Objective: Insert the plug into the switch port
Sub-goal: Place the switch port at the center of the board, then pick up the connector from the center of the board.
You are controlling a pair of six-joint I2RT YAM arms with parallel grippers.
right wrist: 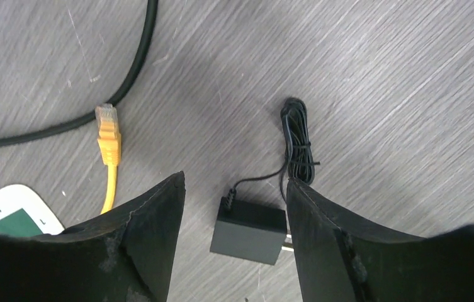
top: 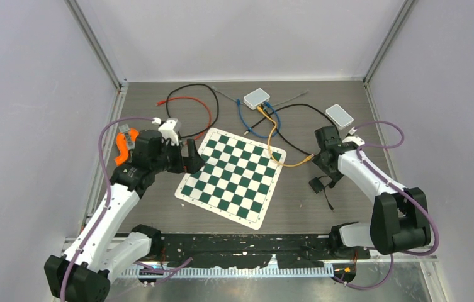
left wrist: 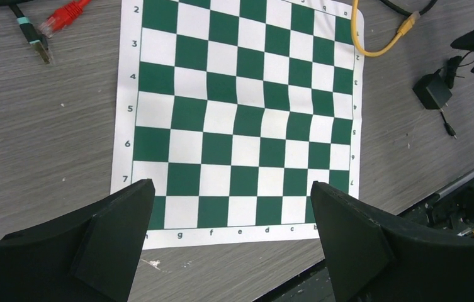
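Observation:
The white switch (top: 256, 97) sits at the back of the table with blue and yellow cables running from it. The yellow cable ends in a loose plug (top: 310, 158) (right wrist: 107, 123) (left wrist: 408, 23), lying on the table by the chessboard's right corner. My right gripper (top: 319, 167) (right wrist: 234, 179) hovers just right of that plug, open. It holds nothing, and a black power adapter (right wrist: 250, 229) (top: 317, 184) lies on the table below the gap between its jaws. My left gripper (top: 194, 158) (left wrist: 231, 189) stands wide open and empty over the chessboard's left edge.
A green-and-white chessboard mat (top: 234, 176) fills the middle. A second white box (top: 339, 115) lies back right. Red (top: 187, 99) and black cables loop at back left, with a red plug (left wrist: 64, 14) near the mat. A thick black cable (right wrist: 136, 63) runs past the yellow plug.

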